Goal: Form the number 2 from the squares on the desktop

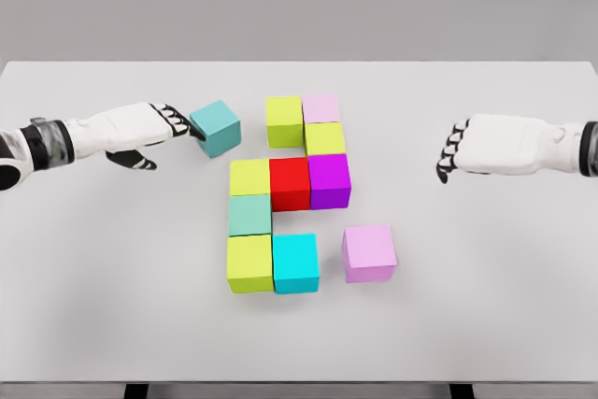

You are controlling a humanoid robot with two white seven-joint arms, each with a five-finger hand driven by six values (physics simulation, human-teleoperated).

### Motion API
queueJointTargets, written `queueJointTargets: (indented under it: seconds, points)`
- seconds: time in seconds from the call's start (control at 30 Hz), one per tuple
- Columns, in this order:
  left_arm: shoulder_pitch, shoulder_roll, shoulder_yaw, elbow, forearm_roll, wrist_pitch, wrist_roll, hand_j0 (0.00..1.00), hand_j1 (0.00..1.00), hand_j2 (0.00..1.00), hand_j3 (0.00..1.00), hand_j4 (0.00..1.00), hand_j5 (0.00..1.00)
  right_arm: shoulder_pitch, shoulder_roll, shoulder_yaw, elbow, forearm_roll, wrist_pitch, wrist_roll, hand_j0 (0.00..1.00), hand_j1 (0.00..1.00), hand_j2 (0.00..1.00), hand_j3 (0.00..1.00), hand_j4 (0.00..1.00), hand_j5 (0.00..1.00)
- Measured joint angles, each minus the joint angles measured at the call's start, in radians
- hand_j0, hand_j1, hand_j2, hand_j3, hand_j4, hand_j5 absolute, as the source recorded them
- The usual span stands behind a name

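You're working with the left hand (161,128), its fingers extended and touching the teal cube (216,128) toward the desktop's (505,306) far edge, gripping nothing. The cube is lying just right of it, left of the yellow-green cube (284,121).

A white bench (112,306) fills most of the view, its far edge running straight across the upper part and its near edge along the bottom. Behind it stands a plain grey wall (299,2). Two dark legs (135,390) show under the near edge.
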State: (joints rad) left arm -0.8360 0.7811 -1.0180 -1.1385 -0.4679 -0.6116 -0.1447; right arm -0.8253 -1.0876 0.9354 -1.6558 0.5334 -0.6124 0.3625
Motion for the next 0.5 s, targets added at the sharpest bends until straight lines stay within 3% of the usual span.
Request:
queueJointTargets:
  seconds: [0.17, 0.5]
  points:
    - [-0.008, -0.016, -0.002, 0.013, 0.0, 0.0, 0.0, 0.87, 0.87, 0.87, 0.87, 0.87, 0.87, -0.006, -0.023, 0.081, -0.003, 0.003, 0.0, -0.058, 0.53, 0.53, 0.53, 0.53, 0.53, 0.53]
    - [-0.021, -0.026, -0.007, 0.031, 0.001, 0.0, 0.0, 0.88, 0.88, 0.88, 0.88, 0.88, 0.88, -0.003, 0.008, 0.175, 0.011, 0.025, 0.0, -0.072, 0.52, 0.52, 0.52, 0.52, 0.52, 0.52]
